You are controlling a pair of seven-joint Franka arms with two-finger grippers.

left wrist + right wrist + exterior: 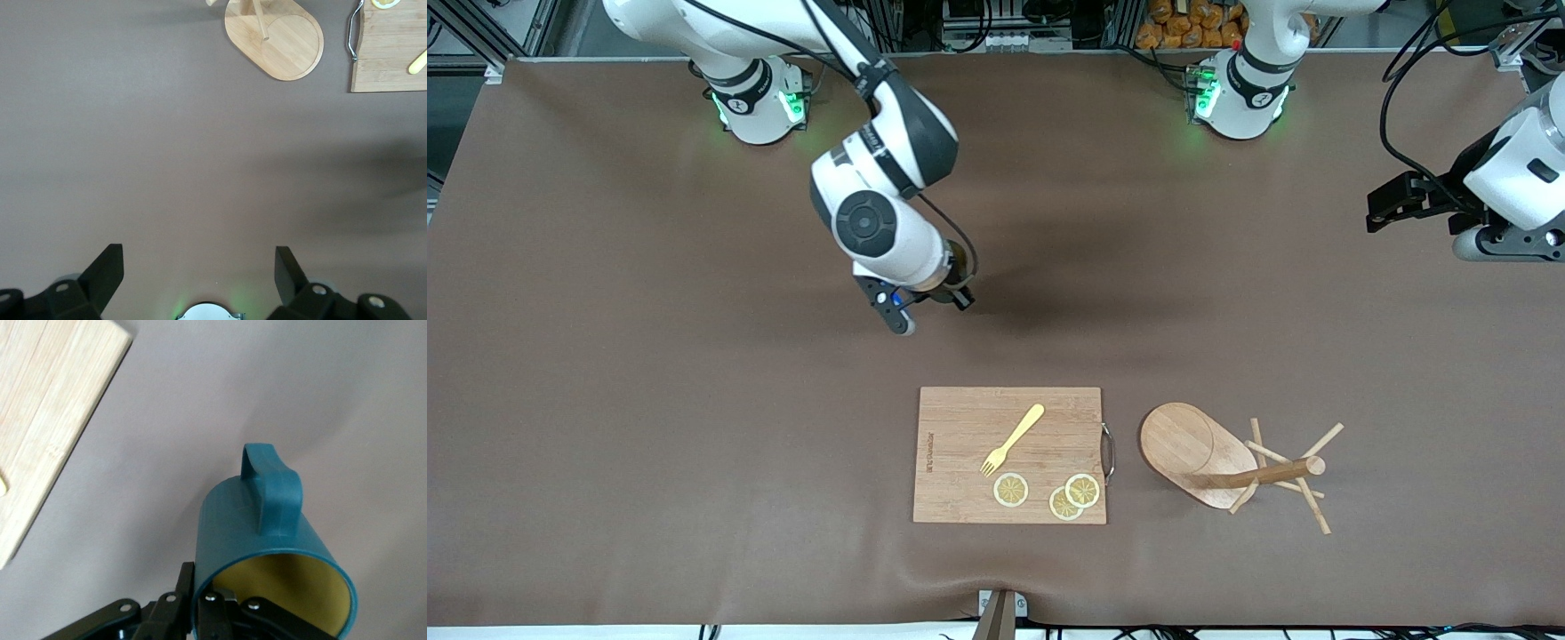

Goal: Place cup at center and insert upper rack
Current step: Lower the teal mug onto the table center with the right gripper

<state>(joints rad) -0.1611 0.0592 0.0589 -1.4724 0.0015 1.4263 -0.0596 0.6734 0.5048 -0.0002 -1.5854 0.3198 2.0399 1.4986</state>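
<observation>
1. We saw the right tool [934,298] hanging over bare worktop [649,356], at about 11 o'clock from the board [960,480], its fingers [217,613] clamped on the rim of the cup [267,540].
2. In the right wrist view the cup was teal outside and yellowish inside, lying tilted in the grip with its handle up toward that camera and the worktop below it. In the front view the arm hid most of the cup.
3. The left tool [199,277] hung over the worktop at the left arm's end, about 2 o'clock from the rack [1227,467]; its fingers [103,273] were spread wide and held nothing. That arm waited.
4. The rack stood upright at 3 o'clock from the board, just beside the board's metal handle [1108,452]. Its oval base lay flat and its post pointed up, pegs splayed around it.
5. On the board we saw a yellow fork [1012,439] and three lemon slices [1011,490], two of them overlapping.
</observation>
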